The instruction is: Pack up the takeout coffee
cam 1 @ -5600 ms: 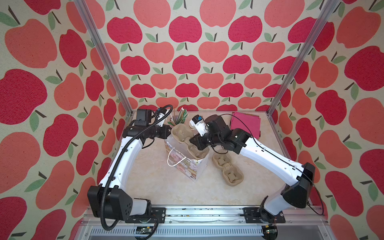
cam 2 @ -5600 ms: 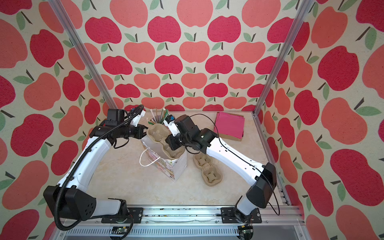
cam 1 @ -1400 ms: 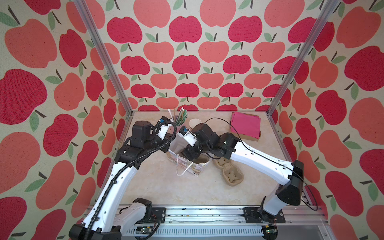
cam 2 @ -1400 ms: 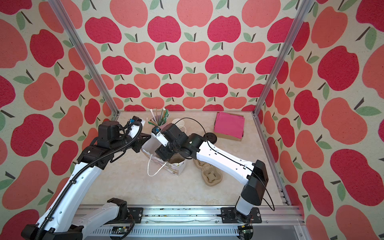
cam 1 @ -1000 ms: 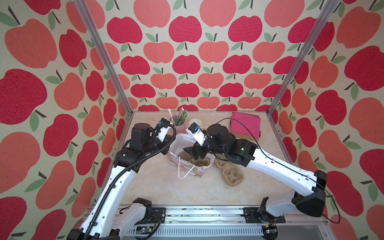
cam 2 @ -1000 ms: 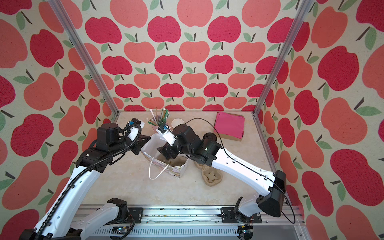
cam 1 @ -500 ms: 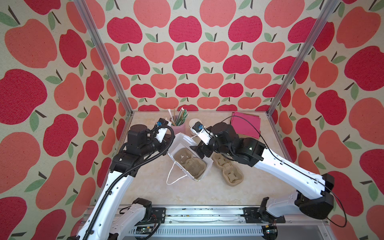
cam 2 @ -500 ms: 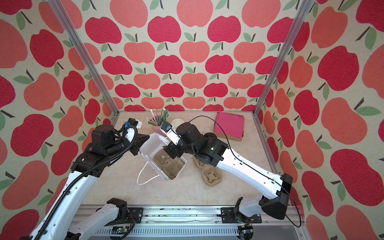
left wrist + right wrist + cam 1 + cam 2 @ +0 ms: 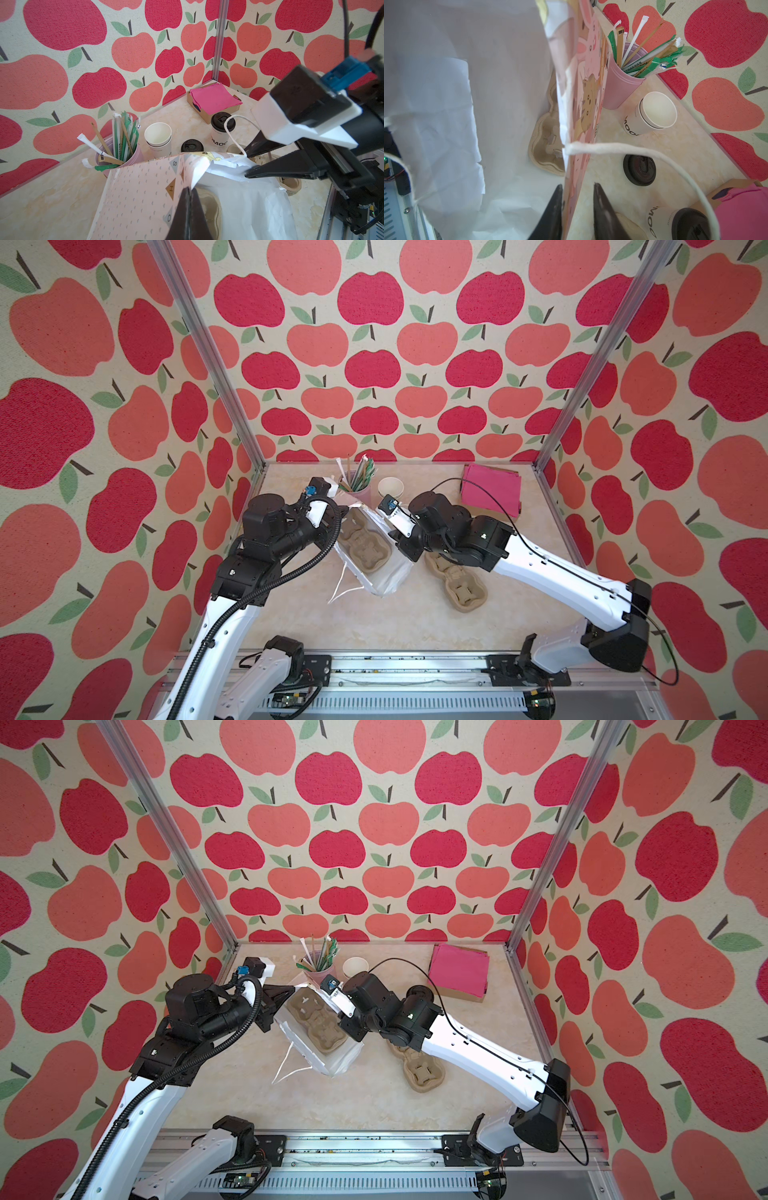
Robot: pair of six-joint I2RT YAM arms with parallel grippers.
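While the left tool [image 9: 188, 193] is clamped shut on the patterned rim of the paper bag [image 9: 141, 193], the left wrist view shows the right tool [image 9: 245, 165] across the mouth from it. Its jaws stand apart with the crumpled white rim between them. The takeout coffee [image 9: 222, 131] stands lidded and upright on the table [image 9: 52, 199], outside the bag. It is beyond the bag from the left tool and just behind the right tool, near a loose lid [image 9: 192, 145] and a stack of open cups [image 9: 159, 139].

In the right wrist view the bag wall runs between the right tool's jaws. The inner one lies near the paper and the outer one stands clear, so nothing is pinched yet. The handle cord [image 9: 643, 151] loops across the outer side, and the coffee sits close by the outer jaw. If the jaws catch cord instead of paper, the mouth would likely sag over the cup carrier [image 9: 546, 141].

In both top views the bag leans between the two tools with the carrier inside. In a top view, what looks to be the coffee's black top sits just beside the right arm, where a careless swing could knock it over. Pulling the rims apart too hard could tear the thin paper. With both tools at the bag, neither is free to lift the coffee.
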